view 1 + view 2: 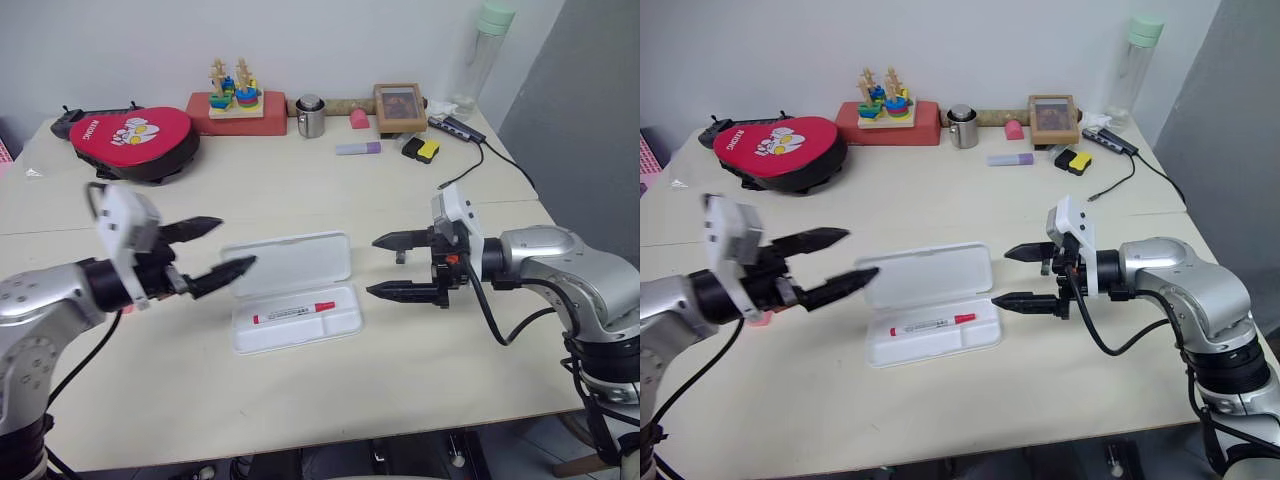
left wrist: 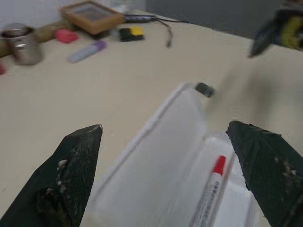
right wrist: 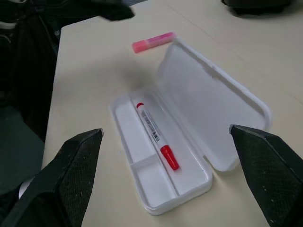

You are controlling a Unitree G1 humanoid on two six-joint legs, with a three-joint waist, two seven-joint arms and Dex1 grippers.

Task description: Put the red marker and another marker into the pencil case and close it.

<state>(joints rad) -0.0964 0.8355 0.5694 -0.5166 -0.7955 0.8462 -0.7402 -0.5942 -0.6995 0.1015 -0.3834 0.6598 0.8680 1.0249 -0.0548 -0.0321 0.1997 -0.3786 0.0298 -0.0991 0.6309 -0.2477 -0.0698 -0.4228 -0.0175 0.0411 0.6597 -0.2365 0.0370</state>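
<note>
The white pencil case (image 1: 290,262) lies open at the table's middle, lid folded back. The red marker (image 1: 295,312) rests in its long tray compartment, red cap toward the right. The other marker, a pink highlighter (image 3: 153,40), lies on the table just left of the case, mostly hidden under my left arm in the head views. My left gripper (image 1: 235,247) hovers open and empty at the case's left end, pointing right. At the right end, my right gripper (image 1: 372,266) is open and empty, pointing left.
Along the back edge stand a red padded pouch (image 1: 135,135), a stacking toy (image 1: 237,100), a metal cup (image 1: 311,115), a pale purple marker (image 1: 357,148), a picture frame (image 1: 399,107) and a bottle (image 1: 485,50). A cable (image 1: 500,160) runs at back right.
</note>
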